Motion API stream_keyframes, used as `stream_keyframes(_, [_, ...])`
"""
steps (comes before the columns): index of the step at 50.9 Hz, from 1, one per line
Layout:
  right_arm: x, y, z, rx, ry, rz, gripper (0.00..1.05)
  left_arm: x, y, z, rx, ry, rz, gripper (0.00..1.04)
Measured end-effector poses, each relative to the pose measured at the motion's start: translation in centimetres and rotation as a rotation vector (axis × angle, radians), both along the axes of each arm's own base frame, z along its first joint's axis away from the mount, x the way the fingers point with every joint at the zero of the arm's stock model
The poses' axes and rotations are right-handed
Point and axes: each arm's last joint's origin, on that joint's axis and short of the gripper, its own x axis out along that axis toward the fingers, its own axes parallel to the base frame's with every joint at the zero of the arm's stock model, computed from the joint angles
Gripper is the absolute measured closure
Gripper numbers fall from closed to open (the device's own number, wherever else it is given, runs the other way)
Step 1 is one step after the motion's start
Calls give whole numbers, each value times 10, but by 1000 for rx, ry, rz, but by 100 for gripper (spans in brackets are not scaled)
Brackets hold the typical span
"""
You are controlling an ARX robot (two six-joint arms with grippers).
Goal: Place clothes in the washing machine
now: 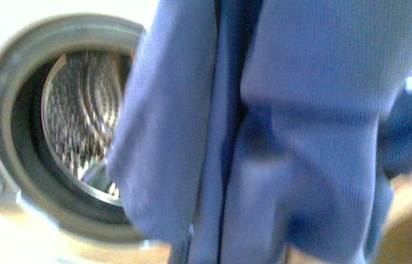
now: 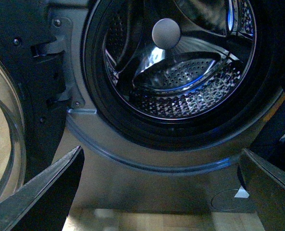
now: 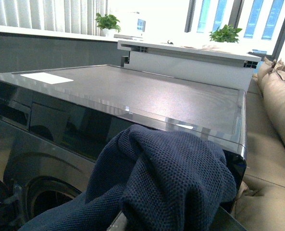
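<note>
Clothes: blue knit, hanging just right of the porthole.
My right gripper: holding the bunched knit, fingers buried under it.
My left gripper: spread wide, empty, facing the drum.
Washing machine: door open.

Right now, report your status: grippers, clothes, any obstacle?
Left gripper open, empty. Right gripper hidden under clothes. Clothes hang before washing machine, not inside. Door open, drum empty.

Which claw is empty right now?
The left claw: open wide facing the washing machine, nothing between its fingers. The blue clothes bunch against the other wrist's camera.
</note>
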Motion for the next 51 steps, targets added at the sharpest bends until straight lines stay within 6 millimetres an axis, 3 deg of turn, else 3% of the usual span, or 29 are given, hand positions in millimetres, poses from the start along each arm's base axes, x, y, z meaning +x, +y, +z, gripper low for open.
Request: stream_keyframes(51, [0,0,0,0,0,0,96,0,0,0,0,0,0,7])
